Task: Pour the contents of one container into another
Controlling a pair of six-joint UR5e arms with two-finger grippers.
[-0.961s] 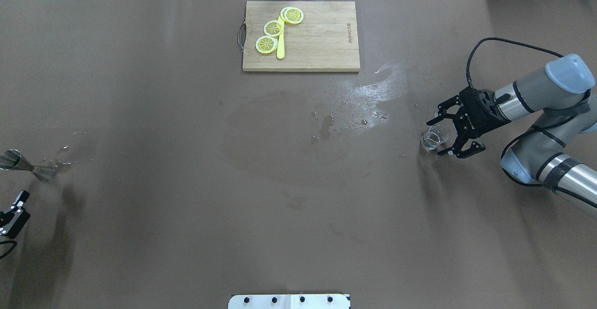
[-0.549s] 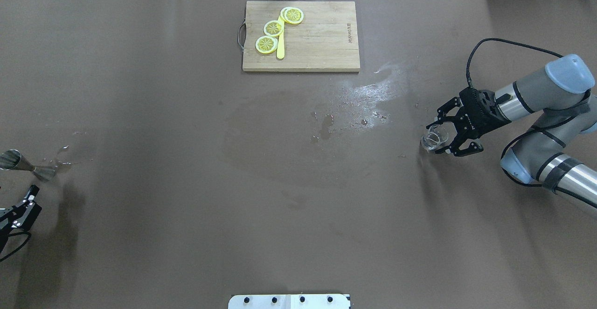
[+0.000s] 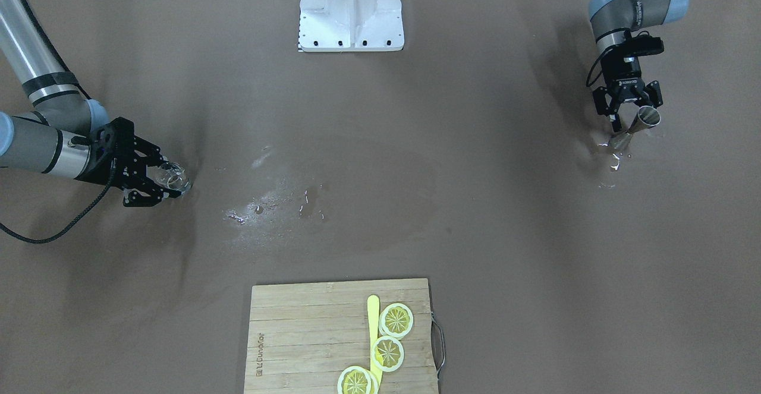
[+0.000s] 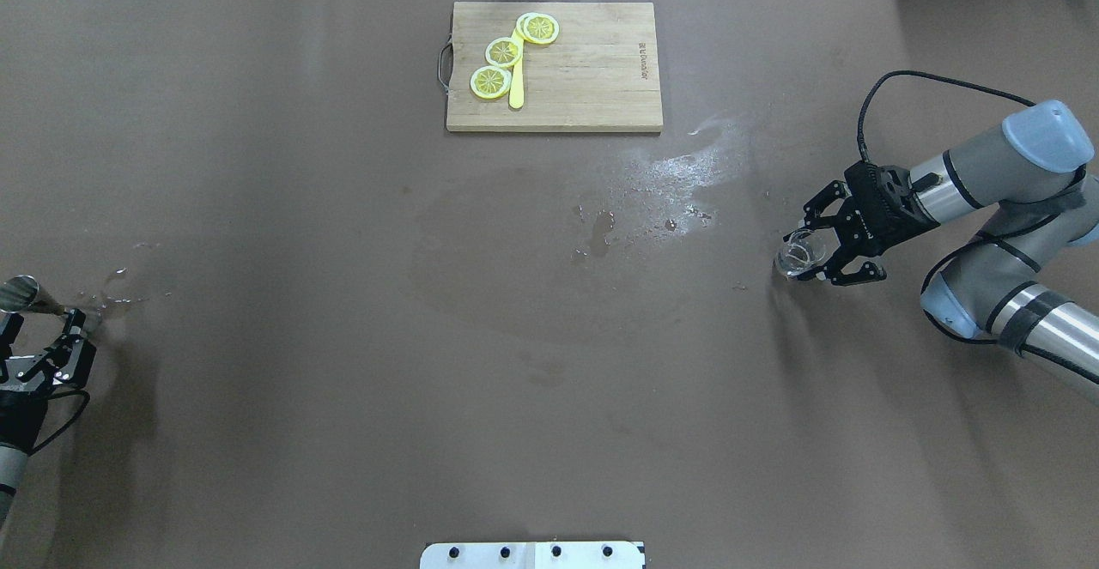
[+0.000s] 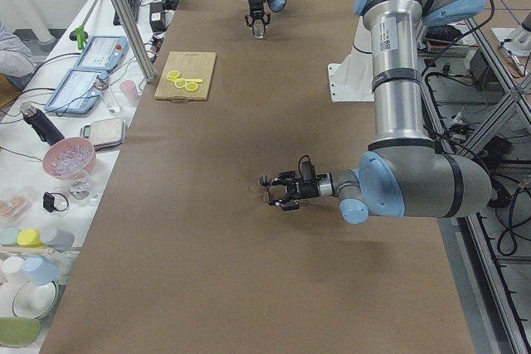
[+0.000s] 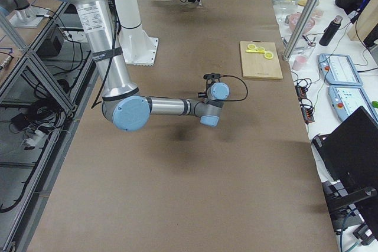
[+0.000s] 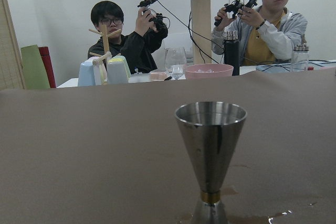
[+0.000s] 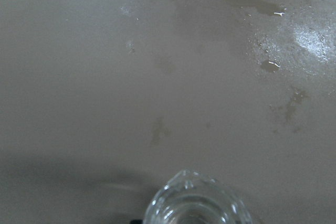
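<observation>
While the steel double-cone jigger (image 3: pixel 634 127) stands at the surface's (image 4: pixel 343 380) left end, long axis vertical, mouth up, the left claw (image 3: pixel 629 112) gapes just behind it; the right claw (image 4: pixel 810 254) straddles a small clear glass (image 3: pixel 169 175), unclenched.

The right arm (image 4: pixel 970 174) is folded at the elbow, with the forearm running low and nearly level to the wrist. The right hand (image 4: pixel 805 253) points down at a tilt with its fingers (image 4: pixel 850 274) partly apart; whether they press on anything cannot be told. The left arm (image 5: pixel 398 97) stands upright, bends sharply at the elbow, and its forearm runs level out to the left hand (image 3: pixel 634 114), whose fingers (image 3: pixel 606 106) are spread wide.
</observation>
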